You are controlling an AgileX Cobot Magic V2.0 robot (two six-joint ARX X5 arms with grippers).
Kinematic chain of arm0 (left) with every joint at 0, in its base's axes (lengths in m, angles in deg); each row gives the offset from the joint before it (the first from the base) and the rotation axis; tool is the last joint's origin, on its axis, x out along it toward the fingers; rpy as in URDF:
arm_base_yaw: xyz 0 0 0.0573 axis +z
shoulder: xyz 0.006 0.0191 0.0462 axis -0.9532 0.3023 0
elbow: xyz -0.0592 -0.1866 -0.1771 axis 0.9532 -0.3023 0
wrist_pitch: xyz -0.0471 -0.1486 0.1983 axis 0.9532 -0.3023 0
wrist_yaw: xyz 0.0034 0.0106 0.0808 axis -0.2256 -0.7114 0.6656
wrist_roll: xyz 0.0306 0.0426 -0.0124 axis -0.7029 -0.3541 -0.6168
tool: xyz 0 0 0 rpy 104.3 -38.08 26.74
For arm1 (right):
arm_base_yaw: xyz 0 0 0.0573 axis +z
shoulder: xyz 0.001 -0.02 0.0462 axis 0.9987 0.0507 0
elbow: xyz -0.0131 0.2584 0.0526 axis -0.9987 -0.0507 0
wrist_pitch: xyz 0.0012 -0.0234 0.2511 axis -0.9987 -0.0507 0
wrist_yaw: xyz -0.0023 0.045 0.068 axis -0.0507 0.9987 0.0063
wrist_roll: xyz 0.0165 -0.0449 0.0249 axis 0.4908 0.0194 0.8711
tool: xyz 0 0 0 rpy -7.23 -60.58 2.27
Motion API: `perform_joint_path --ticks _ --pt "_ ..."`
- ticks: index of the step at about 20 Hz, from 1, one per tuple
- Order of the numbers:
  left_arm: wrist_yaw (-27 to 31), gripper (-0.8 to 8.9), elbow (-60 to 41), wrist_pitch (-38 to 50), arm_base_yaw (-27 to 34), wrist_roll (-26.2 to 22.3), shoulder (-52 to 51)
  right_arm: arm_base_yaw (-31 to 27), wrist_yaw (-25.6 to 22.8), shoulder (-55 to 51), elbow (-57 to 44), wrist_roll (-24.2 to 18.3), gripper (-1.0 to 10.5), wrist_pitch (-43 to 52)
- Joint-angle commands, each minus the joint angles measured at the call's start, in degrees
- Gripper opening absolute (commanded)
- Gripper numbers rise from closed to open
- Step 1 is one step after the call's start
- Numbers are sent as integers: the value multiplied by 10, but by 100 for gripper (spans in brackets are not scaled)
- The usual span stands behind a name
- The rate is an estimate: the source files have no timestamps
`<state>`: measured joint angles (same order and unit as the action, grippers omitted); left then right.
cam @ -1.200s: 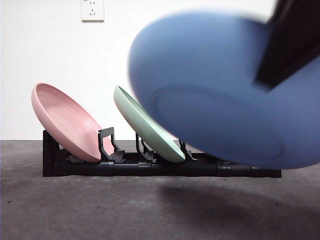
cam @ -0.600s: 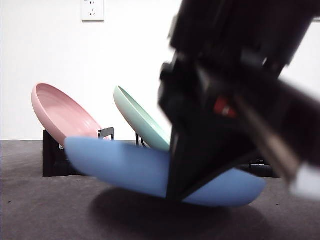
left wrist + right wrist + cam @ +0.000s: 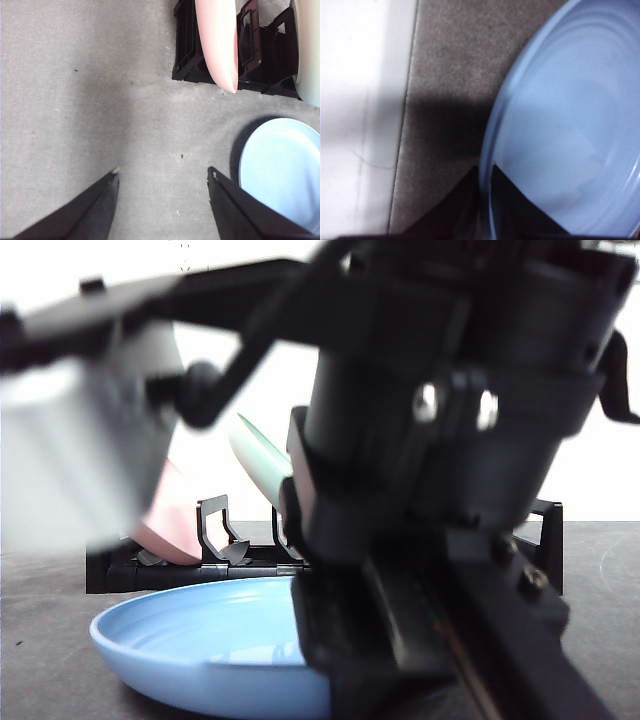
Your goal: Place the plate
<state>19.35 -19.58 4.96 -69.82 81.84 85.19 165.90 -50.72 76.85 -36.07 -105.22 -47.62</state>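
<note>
Front view: blue plate (image 3: 200,645) lies flat on tabletop (image 3: 75,100), near side of rack (image 3: 260,60). Right tool (image 3: 485,172) pinches its rim; left tool (image 3: 162,175) spread, empty. Next, prob.: let go of plate and move right tool away.

Grey felt-like table (image 3: 100,100). Directly on it: black dish rack (image 3: 260,75), ahead of the left pincer (image 3: 162,172); blue plate (image 3: 200,640), bowl-side up, just beside that pincer, its rim pinched between the right pincer's (image 3: 485,172) jaws.
</note>
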Motion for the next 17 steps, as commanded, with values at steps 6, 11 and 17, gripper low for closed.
perform_joint_path --ticks 6,11,17 --pt "-2 281 13 3 0 -8 2 9 0 4 31 88 280 -51" --pt "-2 281 13 5 -1 -3 2 -9 55 -124 50 134 277 -38" --pt "-2 281 13 41 -24 21 10 -136 102 -280 50 262 215 -92"
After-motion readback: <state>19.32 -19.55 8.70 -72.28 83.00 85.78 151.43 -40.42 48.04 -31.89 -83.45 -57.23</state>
